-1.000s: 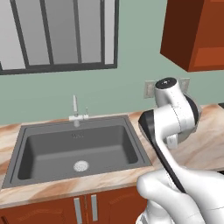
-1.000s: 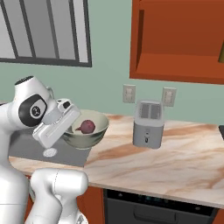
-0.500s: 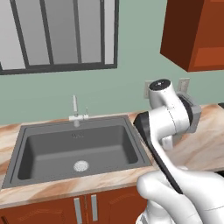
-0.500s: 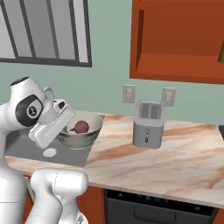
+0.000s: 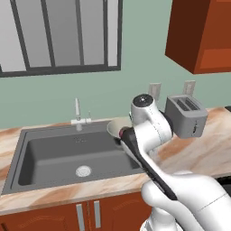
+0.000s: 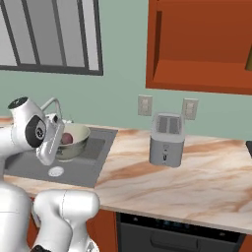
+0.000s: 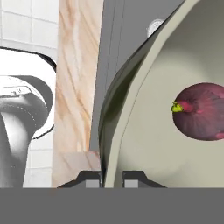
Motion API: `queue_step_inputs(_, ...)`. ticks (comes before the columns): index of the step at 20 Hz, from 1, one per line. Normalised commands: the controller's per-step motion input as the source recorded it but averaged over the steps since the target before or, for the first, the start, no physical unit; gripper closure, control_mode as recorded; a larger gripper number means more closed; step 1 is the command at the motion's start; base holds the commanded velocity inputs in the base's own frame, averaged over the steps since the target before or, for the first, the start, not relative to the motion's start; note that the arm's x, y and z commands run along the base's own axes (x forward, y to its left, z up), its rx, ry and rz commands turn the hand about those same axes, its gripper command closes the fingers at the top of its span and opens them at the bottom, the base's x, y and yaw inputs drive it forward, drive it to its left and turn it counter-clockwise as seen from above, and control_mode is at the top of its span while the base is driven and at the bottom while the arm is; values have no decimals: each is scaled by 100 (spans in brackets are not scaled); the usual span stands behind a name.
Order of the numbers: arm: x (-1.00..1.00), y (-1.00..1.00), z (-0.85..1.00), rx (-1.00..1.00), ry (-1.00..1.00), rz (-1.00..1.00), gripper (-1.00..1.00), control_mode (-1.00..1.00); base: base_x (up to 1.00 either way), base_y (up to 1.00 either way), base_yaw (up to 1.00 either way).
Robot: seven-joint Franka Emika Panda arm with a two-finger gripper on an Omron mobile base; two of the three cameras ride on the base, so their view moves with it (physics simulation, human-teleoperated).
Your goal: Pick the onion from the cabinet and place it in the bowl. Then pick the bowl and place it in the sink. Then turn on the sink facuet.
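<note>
Gripper (image 7: 105, 177) clenched on the thin rim of the bowl (image 7: 144, 144), one finger (image 7: 89, 179) outside the wall, the other inside. Onion (image 7: 201, 111) lies in the bowl, beyond the jaws. Sink (image 6: 93, 152) lies below the held bowl, faucet (image 5: 77, 115) farther back.

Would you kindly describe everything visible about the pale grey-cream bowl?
The round, deep, pale grey-cream bowl has a thin rim and a smooth matte look. It is held upright over the right part of the dark grey sink basin, with the robot's hand pinching its rim, one finger inside and one outside. A small reddish-purple onion rests inside on the bottom.
</note>
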Motion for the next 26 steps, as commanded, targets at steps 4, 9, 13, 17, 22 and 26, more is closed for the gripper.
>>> queue_step_inputs(4, 73, 7, -68, 9, 1, 72, 100, -100, 0, 0, 0)
queue_step_inputs(9, 92, 12, -60, 11, 10, 66, 100, -100, 0, 0, 0)
queue_step_inputs(13, 65, 4, -45, 3, 14, 47, 100, -100, 0, 0, 0)
queue_step_inputs(17, 70, 9, -29, 0, 6, 31, 100, -100, 0, 0, 0)
queue_step_inputs(22, 72, 35, -15, 0, 5, 17, 100, -100, 0, 0, 0)
queue_step_inputs(26, 56, 44, -1, 0, 1, 4, 100, -100, 0, 0, 0)
